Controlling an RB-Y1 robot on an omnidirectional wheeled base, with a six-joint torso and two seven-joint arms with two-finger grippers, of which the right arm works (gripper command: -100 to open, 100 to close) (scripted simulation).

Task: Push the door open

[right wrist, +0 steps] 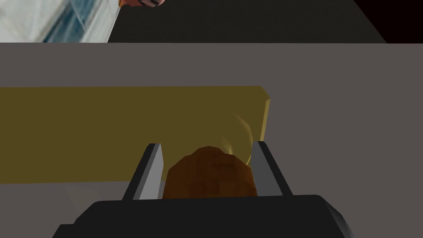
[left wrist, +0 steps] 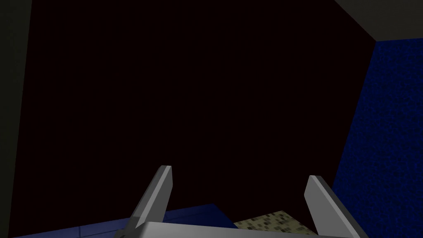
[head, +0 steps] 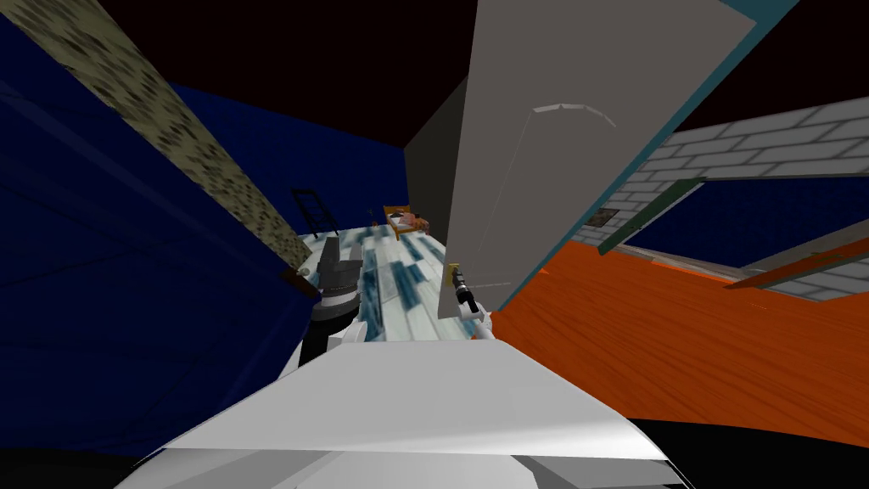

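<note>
Plainly the door [head: 543,153] is ajar: a flat grey panel standing at an angle ahead and to my right, with a pale, blue-streaked floor [head: 399,289] showing through the gap beside it and an orange floor [head: 679,340] on its other side. A brown knob [right wrist: 208,175] sits on a brass plate [right wrist: 124,132] close to the door's free edge, low down on the panel in the head view.

The right claw [right wrist: 206,151] is clamped on the knob, one finger against each side, with its dark body drawn up close under it. In the head view the right claw [head: 458,282] meets the door right at the plate. The left claw [head: 338,255] hangs at the left side of the opening, beside a speckled strip [head: 212,161], with its fingers [left wrist: 159,190] apart and empty.

I judge the door to be stiff and fairly heavy, a hinged slab that will not flex but will swing in an arc. The knob is the sensible hold, since it lies near the free edge, where a push gets the most leverage. It looks small, round and smooth, so the thin fingers could slip off if the push runs sideways. Pressing squarely through the knob into the panel, and following the arc, should suit it best.
</note>
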